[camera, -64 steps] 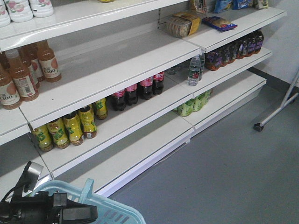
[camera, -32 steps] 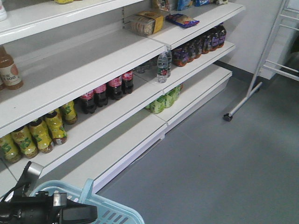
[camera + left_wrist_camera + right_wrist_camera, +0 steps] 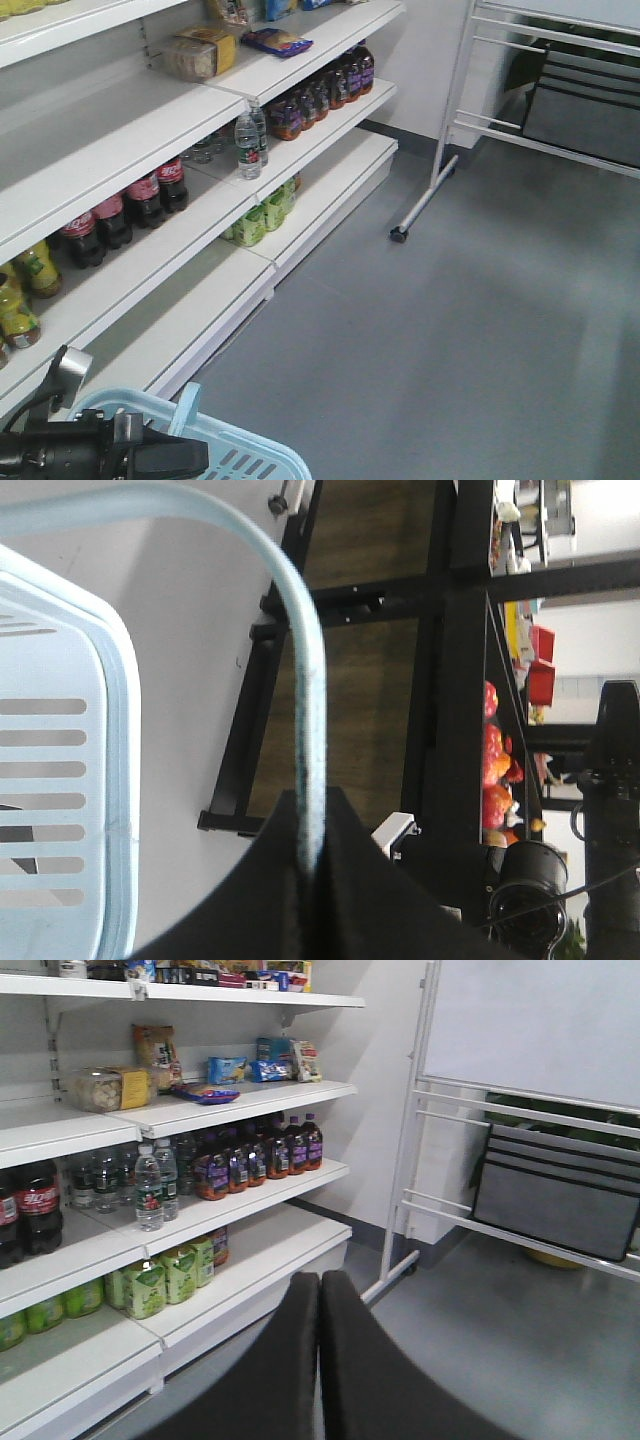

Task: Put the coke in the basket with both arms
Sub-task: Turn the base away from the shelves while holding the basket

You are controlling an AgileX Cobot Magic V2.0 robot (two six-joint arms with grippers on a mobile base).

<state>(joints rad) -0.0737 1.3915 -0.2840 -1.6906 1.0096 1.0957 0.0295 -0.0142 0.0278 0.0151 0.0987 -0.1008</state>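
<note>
Coke in view; left jaws clamp the basket [image 3: 262, 452] handle [image 3: 311, 730], right jaws pressed together, empty; carry the basket level.

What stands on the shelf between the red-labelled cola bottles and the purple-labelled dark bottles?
Clear water bottles stand between the cola bottles and the purple-labelled bottles. Both the front-facing view and the right wrist view show this.

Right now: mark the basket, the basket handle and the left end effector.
basket [image 3: 255, 448]: front-facing view, wall under the rim.
basket handle [image 3: 306, 680]: left wrist view, mid bar.
left end effector [image 3: 314, 805]: left wrist view, between its fingertips.
</note>
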